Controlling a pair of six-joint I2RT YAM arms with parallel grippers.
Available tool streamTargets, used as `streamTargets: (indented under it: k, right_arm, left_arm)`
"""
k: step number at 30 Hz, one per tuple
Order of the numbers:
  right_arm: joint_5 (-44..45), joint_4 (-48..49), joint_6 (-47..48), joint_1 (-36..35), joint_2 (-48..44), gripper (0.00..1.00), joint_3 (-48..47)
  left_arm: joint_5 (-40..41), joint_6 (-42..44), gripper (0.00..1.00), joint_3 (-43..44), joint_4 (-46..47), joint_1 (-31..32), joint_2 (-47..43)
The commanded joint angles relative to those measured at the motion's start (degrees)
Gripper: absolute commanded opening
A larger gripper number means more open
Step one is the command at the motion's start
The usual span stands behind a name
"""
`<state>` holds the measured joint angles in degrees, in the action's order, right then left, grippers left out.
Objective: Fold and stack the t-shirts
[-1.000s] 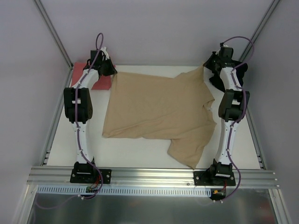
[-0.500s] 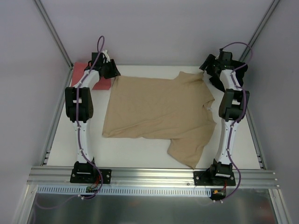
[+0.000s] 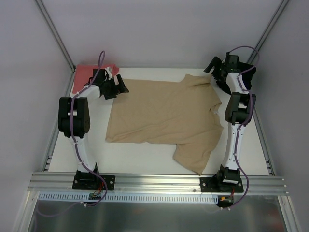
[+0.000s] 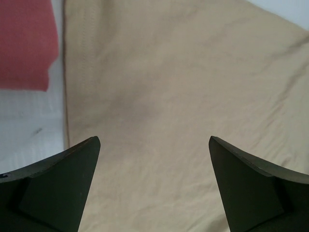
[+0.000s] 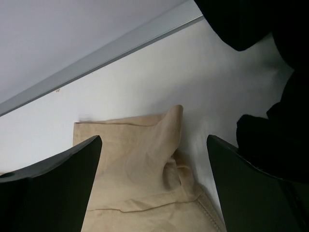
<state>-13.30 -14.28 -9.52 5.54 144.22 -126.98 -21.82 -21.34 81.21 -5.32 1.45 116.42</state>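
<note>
White tabletop (image 3: 145, 164) holds my tan-beige cloth t-shirt (image 3: 164, 113) flat, presumably for folding; left gripper (image 3: 117, 87) and right gripper (image 3: 213, 68) hover splayed, empty, at its far corners.

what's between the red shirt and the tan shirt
Only a narrow strip of bare white table lies between the red shirt and the tan shirt, seen in the left wrist view.

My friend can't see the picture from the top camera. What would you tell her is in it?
A tan t-shirt lies spread on a white table between two robot arms, with the left claw and right claw open at its far corners. A red shirt sits in the far left corner, and a black shirt lies by the right arm.
</note>
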Motion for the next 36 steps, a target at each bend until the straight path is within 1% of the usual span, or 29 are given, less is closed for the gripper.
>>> streamTargets:
  k: [1,2,3,5,6,8,9,11,15,16,22,24,25,27,28,29,30,31,36]
  right_arm:
    - [-0.85,1.71,-3.13,0.52,2.19,0.94,-2.49]
    - [-1.63,2.24,-3.66,0.52,2.55,0.91,-2.66]
    - [-1.99,2.5,-4.62,0.52,2.99,0.83,-2.66]
    - [-2.69,3.29,-5.51,0.61,3.87,0.74,-2.75]
    - [-2.78,3.47,-6.12,0.61,4.13,0.67,-2.84]
    - [-3.31,4.17,-6.74,0.61,4.75,0.63,-2.75]
    - [-3.57,4.61,-7.0,0.7,4.84,0.56,-2.84]
    - [-3.4,5.4,-7.36,0.7,5.01,0.54,-2.92]
    - [-2.78,6.11,-7.44,0.7,5.45,0.57,-3.8]
    - [-2.78,6.2,-7.62,0.79,5.8,0.55,-4.33]
    - [-1.91,8.83,-7.71,0.7,5.89,0.55,-4.24]
    - [-1.64,9.18,-7.62,0.7,5.89,0.52,-4.33]
    - [-1.64,9.27,-7.71,0.7,5.89,0.48,-4.33]
    - [-1.82,9.27,-7.36,0.79,5.81,0.43,-4.33]
    - [-1.99,9.27,-7.36,0.79,5.72,0.3,-4.33]
    - [-1.99,9.27,-7.01,0.79,5.72,0.19,-4.07]
    - [-1.91,9.53,-6.92,0.79,5.46,0.07,-3.89]
    - [-1.91,9.62,-6.92,0.79,5.28,0.0,-3.63]
    - [-1.82,12.69,-5.6,0.79,2.39,0.0,-0.03]
  left_arm:
    - [-1.82,-1.95,0.99,-3.51,6.73,1.62,-8.04]
    - [-1.99,-1.86,0.99,-3.86,6.64,2.14,-8.66]
    - [-1.99,-1.86,0.99,-4.56,6.47,2.32,-9.1]
    - [-2.08,-1.68,0.99,-4.92,6.03,2.76,-10.51]
    - [-2.0,-1.42,0.99,-4.92,5.76,2.85,-10.95]
    - [-1.91,-1.16,0.99,-4.92,5.59,3.03,-12.09]
    - [-1.82,-0.9,0.99,-4.92,5.59,3.12,-12.53]
    - [-1.99,-0.63,0.98,-4.83,5.59,3.12,-13.41]
    - [-2.0,0.07,0.99,-4.66,5.59,3.38,-14.9]
    - [-1.91,0.25,0.99,-4.66,5.15,3.47,-14.99]
    - [-1.99,0.86,0.99,-5.09,3.74,3.47,-15.26]
    - [-1.91,0.86,0.99,-5.45,3.92,3.47,-15.35]
    - [-1.91,0.86,0.99,-5.53,3.92,3.47,-15.35]
    - [-1.91,0.86,0.99,-5.71,4.09,3.56,-15.35]
    - [-1.91,0.86,0.99,-5.8,4.09,3.56,-15.35]
    - [-1.91,0.86,0.99,-5.89,4.09,3.56,-15.35]
    - [-1.82,0.86,0.99,-5.97,4.09,3.56,-15.35]
    - [-1.82,0.95,0.99,-5.98,4.18,3.56,-15.43]
    - [-0.94,1.66,0.99,-6.33,4.53,3.56,-15.35]
